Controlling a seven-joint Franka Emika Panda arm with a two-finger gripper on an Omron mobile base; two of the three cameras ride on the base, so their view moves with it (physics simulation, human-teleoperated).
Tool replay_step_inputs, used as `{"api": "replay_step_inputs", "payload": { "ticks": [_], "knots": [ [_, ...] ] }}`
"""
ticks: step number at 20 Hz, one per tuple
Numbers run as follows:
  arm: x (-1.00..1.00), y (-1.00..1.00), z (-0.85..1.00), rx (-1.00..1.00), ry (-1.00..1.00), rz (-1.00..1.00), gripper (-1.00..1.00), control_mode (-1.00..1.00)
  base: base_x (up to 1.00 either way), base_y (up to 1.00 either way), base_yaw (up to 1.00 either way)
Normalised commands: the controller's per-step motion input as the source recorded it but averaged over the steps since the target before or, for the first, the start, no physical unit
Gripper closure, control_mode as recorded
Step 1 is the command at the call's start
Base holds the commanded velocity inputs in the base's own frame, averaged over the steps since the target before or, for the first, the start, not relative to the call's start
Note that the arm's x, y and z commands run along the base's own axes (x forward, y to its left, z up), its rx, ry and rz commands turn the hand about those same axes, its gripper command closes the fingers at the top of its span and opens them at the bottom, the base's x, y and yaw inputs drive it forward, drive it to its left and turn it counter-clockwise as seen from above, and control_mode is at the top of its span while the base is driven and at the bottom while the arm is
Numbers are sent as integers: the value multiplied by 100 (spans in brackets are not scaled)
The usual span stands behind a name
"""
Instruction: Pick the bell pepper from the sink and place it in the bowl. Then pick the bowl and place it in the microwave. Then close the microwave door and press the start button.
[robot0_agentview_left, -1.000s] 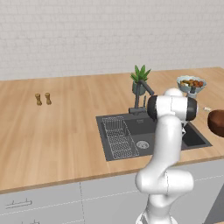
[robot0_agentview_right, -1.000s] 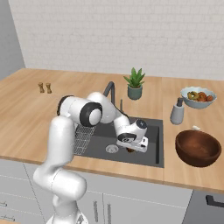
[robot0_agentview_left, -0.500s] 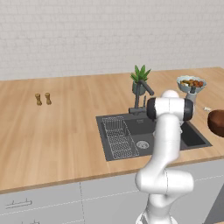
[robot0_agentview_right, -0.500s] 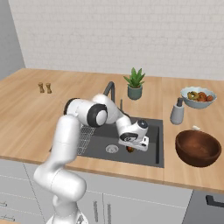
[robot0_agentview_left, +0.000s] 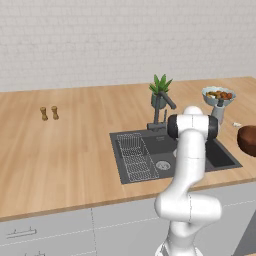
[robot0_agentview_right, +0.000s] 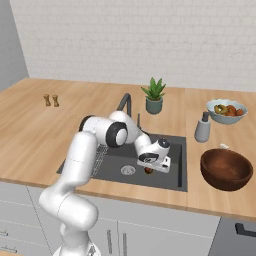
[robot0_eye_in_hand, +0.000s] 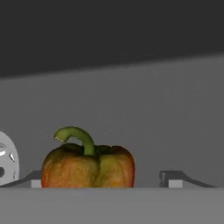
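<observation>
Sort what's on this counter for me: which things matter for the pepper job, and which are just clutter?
Job: bell pepper, sink, wooden bowl, gripper down in the sink at the pepper.
Clutter: fruit bowl, potted plant, soap bottle, two shakers.

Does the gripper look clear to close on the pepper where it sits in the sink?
Probably yes. The gripper is down in the sink, jaws wide, with the pepper sitting upright between the fingertips in the hand view. Nothing lies between them.
</observation>
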Motion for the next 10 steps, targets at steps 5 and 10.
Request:
{"api": "replay_step_inputs", "payload": {
  "ticks": [5,10],
  "knots": [
    [12,1,-31,0,0,0,100,-100,0,0,0],
    [-22,0,-16,0,0,0,100,-100,0,0,0]
  ]
}}
